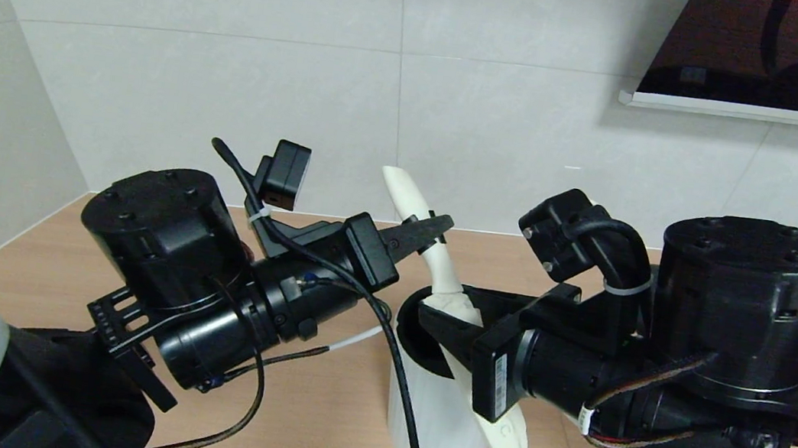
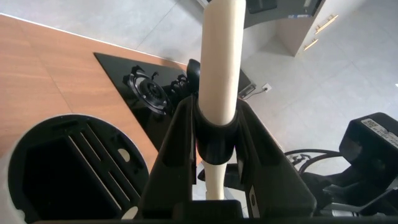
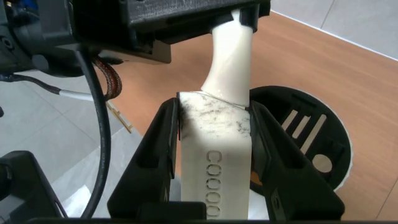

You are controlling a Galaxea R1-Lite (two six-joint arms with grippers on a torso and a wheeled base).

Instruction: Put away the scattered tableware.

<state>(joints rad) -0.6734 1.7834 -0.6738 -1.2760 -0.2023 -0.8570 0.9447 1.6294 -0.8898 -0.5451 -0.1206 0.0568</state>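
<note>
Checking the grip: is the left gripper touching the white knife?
Touching. The left wrist view shows the left gripper clamped around the handle of the white knife, with no gap.

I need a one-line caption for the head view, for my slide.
Left gripper and right gripper together hold a white knife over a white utensil holder on the wooden counter.

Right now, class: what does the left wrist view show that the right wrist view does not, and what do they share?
Left wrist only: the black hob. Right wrist only: the broad blade of the knife, clamped in the right gripper. Shared: the knife's handle in the left gripper, the slotted utensil holder and the wooden counter.
</note>
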